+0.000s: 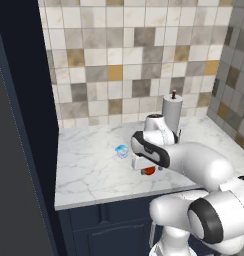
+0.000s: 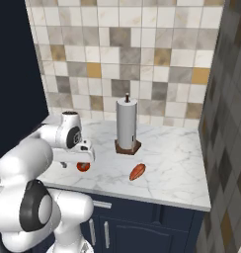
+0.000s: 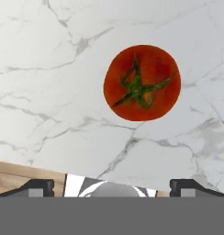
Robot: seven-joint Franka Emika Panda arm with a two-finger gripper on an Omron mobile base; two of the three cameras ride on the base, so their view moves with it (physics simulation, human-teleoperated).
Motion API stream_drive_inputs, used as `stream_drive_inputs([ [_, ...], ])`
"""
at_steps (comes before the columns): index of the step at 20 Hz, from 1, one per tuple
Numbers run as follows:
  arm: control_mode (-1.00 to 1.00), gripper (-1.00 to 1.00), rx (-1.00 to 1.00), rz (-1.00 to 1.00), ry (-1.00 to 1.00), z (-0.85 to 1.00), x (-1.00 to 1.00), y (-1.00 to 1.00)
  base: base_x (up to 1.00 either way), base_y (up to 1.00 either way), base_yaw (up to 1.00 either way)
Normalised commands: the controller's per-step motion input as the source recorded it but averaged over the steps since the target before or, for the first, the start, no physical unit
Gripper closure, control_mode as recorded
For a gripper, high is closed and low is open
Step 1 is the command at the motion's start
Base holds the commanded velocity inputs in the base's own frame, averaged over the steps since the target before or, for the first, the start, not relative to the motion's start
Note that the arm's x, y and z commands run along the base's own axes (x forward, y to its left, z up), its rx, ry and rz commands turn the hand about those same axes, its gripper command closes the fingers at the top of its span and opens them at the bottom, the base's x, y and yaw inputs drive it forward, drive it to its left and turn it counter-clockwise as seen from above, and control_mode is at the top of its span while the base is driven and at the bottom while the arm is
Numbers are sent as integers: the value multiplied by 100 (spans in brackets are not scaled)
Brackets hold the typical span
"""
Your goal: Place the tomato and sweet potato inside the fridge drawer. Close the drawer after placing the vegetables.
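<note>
The tomato [image 3: 142,82], round and red with a green stem star, lies on the white marble counter [image 1: 89,175] close to its front edge. My gripper [image 3: 113,186] hangs open just above it, pointing down, with the tomato off to one side of the line between the fingertips [image 3: 38,186]. From the base views the tomato [image 1: 149,170] [image 2: 83,166] peeks out under the hand, where the gripper [image 1: 142,167] [image 2: 77,160] touches nothing. The sweet potato [image 2: 137,171], an orange-red oval, lies on the counter to the tomato's right. The fridge drawer is out of view.
A paper towel roll on a wooden stand [image 2: 126,126] [image 1: 172,112] stands behind the sweet potato. A small blue and clear object [image 1: 122,151] sits left of the hand. A tall dark panel [image 1: 16,150] borders the counter on the left; tiled walls close the back and right.
</note>
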Motion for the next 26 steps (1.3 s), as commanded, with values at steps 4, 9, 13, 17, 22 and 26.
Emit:
stream_drive_inputs([
  [4, -100, -100, 1, 0, 0, -10, 36, -15, 0, 0, 0],
  [9, -100, -100, 0, 0, 0, -1, 38, -7, 0, 0, 0],
  [13, -100, -100, 0, 0, 0, -6, 36, 0, 0, 0, 0],
  [17, -100, -100, 0, 0, 0, -16, 20, 0, 0, 0, 0],
  [22, -100, -100, 0, 0, 0, -17, 4, 0, 0, 0, 0],
  [26, -100, -100, 0, 0, 0, -14, 0, 0, 0, 0, 0],
])
